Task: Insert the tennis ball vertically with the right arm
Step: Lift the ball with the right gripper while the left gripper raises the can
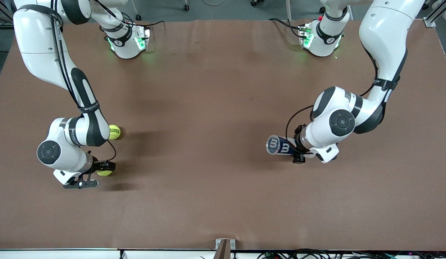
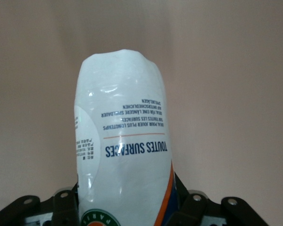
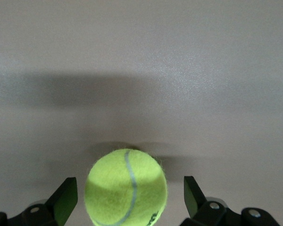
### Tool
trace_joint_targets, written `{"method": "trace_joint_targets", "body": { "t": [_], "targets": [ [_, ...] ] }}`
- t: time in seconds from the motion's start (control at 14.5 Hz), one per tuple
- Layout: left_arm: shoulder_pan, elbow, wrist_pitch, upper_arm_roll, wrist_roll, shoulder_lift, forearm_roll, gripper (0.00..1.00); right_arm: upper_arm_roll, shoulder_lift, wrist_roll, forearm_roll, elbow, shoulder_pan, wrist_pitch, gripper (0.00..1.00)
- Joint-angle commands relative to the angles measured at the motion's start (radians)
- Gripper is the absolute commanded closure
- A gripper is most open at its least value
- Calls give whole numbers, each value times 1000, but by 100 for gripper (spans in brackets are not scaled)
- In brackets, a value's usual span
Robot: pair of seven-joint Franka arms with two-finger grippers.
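A yellow-green tennis ball [image 1: 104,173] [image 3: 126,188] lies on the brown table toward the right arm's end. My right gripper [image 1: 100,175] [image 3: 129,200] is low around it and open, one finger on each side with a gap between each finger and the ball. A second tennis ball [image 1: 114,132] lies farther from the front camera, beside the right arm's wrist. My left gripper [image 1: 298,148] [image 2: 127,209] is shut on a tennis ball can [image 1: 280,145] [image 2: 122,141], blue and white, held on its side. Its round logo end points toward the right arm's end.
The brown table [image 1: 208,108] stretches wide between the two arms. Both arm bases [image 1: 127,43] [image 1: 322,37] stand along its edge farthest from the front camera. A small bracket [image 1: 224,246] sits at the nearest edge.
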Motion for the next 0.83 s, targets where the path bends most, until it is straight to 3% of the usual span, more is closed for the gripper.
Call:
{"method": "trace_joint_targets", "body": {
  "t": [0.0, 0.28, 0.55, 0.76],
  "targets": [
    [-30, 64, 18, -37, 66, 26, -104, 34, 11, 17, 5, 7, 13, -10, 5, 3],
    [-95, 70, 131, -37, 63, 33, -202, 34, 11, 25, 5, 16, 11, -10, 5, 15],
    [-152, 96, 283, -37, 61, 107, -323, 34, 11, 22, 3, 16, 13, -9, 4, 51],
    [-164, 149, 333, -54, 72, 168, -407, 34, 11, -21, 5, 15, 13, 16, -27, 54]
  ]
}}
